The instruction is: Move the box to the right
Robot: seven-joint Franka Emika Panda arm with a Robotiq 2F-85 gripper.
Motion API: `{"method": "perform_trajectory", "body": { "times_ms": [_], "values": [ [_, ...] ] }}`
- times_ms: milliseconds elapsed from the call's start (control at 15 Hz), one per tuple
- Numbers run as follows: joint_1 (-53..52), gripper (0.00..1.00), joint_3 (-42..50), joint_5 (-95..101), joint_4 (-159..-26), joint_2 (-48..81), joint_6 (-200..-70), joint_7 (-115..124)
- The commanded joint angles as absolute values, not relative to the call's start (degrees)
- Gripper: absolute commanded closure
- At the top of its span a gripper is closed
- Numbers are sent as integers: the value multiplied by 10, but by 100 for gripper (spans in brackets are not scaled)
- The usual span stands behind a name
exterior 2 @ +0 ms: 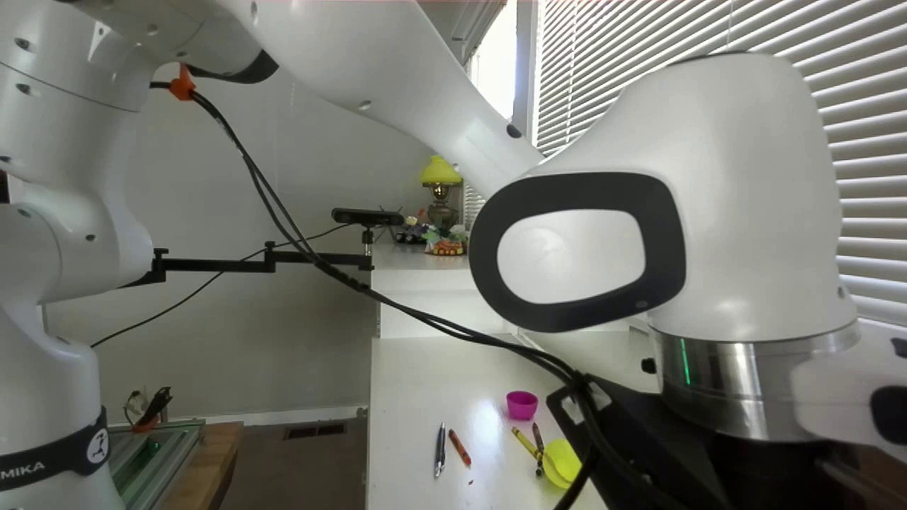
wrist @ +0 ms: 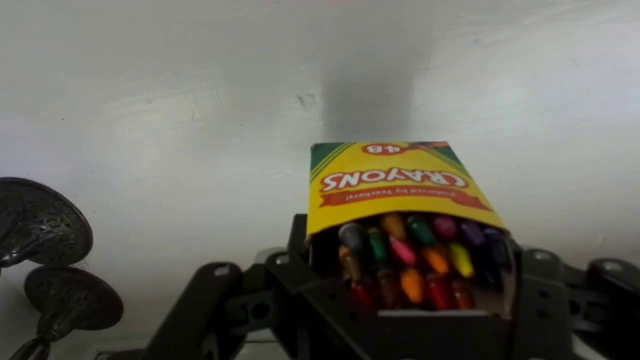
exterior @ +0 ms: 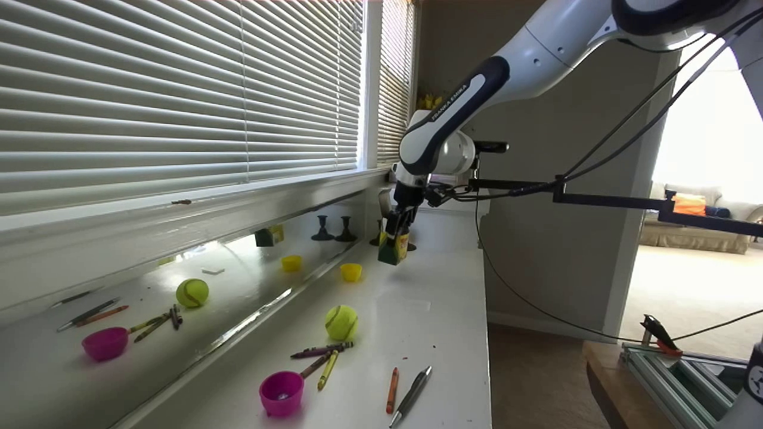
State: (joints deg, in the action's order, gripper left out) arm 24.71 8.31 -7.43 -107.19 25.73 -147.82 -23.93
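The box is an open crayon carton, yellow and green, and shows at the far end of the white counter in an exterior view. In the wrist view the box shows its yellow printed face and several crayons inside. My gripper points down and its fingers press on the two sides of the box; the gripper also shows in the wrist view. The box looks tilted and slightly raised, but I cannot tell for sure whether it touches the counter. The box and fingers are out of the frame in an exterior view.
A yellow cup, green ball, purple cup, crayons, an orange crayon and a pen lie on the counter. Dark candlesticks stand close to the gripper. A mirrored panel lines the back.
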Motion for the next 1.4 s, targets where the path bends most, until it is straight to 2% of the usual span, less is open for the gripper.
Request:
{"method": "perform_trajectory", "body": {
  "times_ms": [0, 667, 733, 800, 1000, 1333],
  "values": [
    [258, 47, 77, -89, -998, 307, -1439, -215],
    [255, 47, 69, -82, -932, 381, -1428, -160],
    [252, 20, 71, -79, -929, 385, -1428, -153],
    [251, 5, 70, -79, -927, 389, -1433, -149],
    [244, 0, 76, -72, -934, 374, -1444, -138],
    [218, 0, 102, -39, -983, 304, -1445, -120]
  ]
}}
